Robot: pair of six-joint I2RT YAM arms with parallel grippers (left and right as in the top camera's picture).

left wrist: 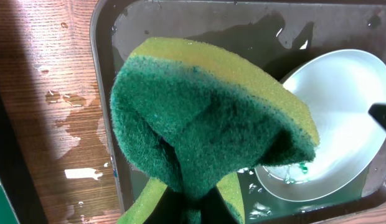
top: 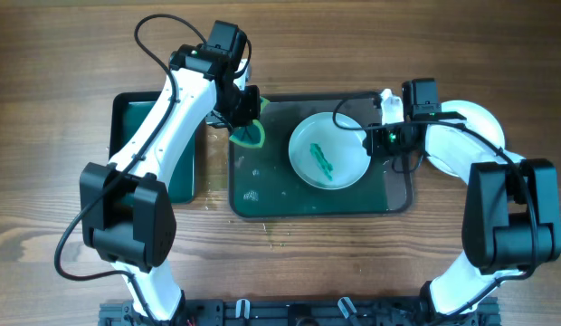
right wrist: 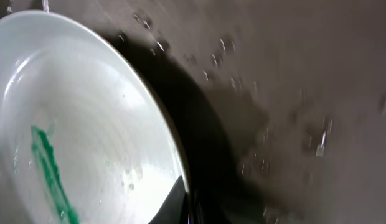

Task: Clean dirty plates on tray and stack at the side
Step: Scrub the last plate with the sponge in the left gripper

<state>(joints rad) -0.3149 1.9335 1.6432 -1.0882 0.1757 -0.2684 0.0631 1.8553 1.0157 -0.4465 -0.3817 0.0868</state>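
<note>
Green-and-yellow scouring sponge (left wrist: pixel 205 124), folded green side out, is pinched at its lower end by your left gripper (top: pixel 245 119), jaws pressed onto it. It hangs over the upper-left corner of the large dark grey-green rectangular tray (top: pixel 262 195), beside the dish and not touching it.

Round shallow white plate (top: pixel 328 152) sits centre-right in the tray. A green smear (right wrist: pixel 50 168) runs across its well, so it looks unwiped.

Your right gripper (top: pixel 375 136) is at the plate's right rim. The wrist view shows one dark fingertip (right wrist: pixel 174 202) on the rim edge. The shadow underneath suggests that side is tipped up. Read it as pinching the rim, though the second finger is out of sight.

Water beads on the tray floor, and there is a puddle (left wrist: pixel 68 127) on the wooden table (top: pixel 63 54) left of the tray. A white round shape (top: pixel 475 118) lies under the right arm, possibly the stack; can't confirm.

Step in hand: start of scrubbing this plate. Next, bring the sponge right and down onto the smear, green face flat. Hold the rim firm, since a wet plate on a wet tray is likely to skid.
</note>
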